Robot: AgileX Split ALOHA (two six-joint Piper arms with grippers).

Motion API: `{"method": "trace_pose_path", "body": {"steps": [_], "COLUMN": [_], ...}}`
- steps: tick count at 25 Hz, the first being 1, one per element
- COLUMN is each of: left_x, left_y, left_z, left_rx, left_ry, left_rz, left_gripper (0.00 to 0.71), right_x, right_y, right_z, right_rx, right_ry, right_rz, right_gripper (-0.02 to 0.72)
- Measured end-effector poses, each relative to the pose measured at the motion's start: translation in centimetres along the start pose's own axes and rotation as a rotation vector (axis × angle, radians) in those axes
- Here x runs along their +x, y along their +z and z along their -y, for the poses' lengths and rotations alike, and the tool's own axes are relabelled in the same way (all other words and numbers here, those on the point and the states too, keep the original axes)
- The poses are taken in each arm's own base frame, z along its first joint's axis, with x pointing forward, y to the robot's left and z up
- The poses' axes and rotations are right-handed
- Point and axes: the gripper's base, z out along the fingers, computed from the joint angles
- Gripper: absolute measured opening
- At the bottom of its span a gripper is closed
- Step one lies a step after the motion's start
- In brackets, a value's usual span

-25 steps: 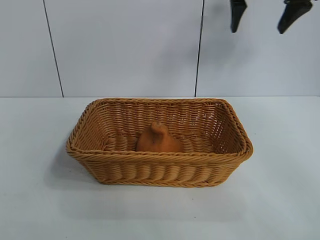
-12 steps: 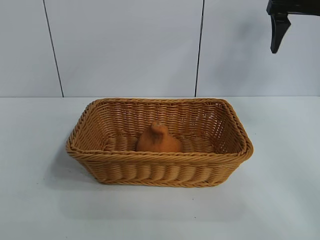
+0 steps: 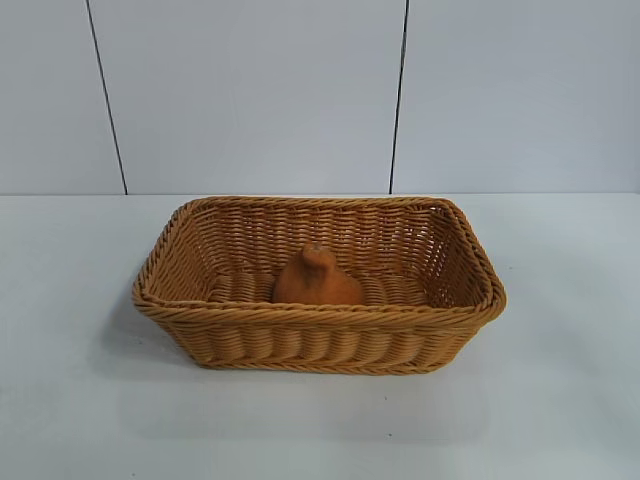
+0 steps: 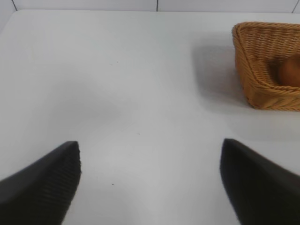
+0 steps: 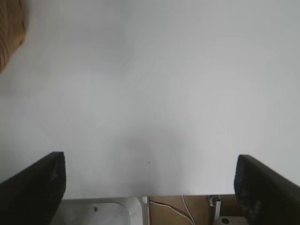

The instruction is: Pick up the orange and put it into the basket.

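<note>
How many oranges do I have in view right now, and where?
1. The orange sits inside the basket, near the middle of its floor by the front wall. Nothing else shows inside, though the front wall hides a strip of the floor.

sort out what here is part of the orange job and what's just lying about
Part of the job: the orange, lying in the basket.
Just about: the white table, the panelled wall, some wires and hardware past the table edge.
</note>
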Motion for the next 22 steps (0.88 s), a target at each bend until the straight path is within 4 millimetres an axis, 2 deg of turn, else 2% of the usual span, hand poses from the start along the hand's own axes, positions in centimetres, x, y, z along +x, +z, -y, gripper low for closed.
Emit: {"method": "trace_pose_path", "body": {"steps": [2, 7, 18, 22], "left_x": [0.0, 0.0, 0.0, 0.0], "left_y": [0.0, 0.0, 0.0, 0.0], "left_z": [0.0, 0.0, 0.0, 0.0], "left_rx": [-0.001, -0.001, -0.001, -0.001], "left_ry": [0.001, 0.001, 0.001, 0.001], "left_rz": [0.0, 0.0, 0.0, 0.0], "left_gripper": [0.582, 0.582, 0.582, 0.582], "right_x": [2.1, 4.3, 8.5, 8.9], "right_y": [-0.1, -2.8, -5.7, -5.9], "right_z": [0.0, 0.1, 0.3, 0.3], "right_rx": [-0.003, -0.014, -0.021, -0.021], "right_ry": [0.001, 0.009, 0.017, 0.018], "right_rz": [0.066, 0.322, 0.648, 0.677], "right_gripper": [0.673, 0.673, 0.673, 0.673]}}
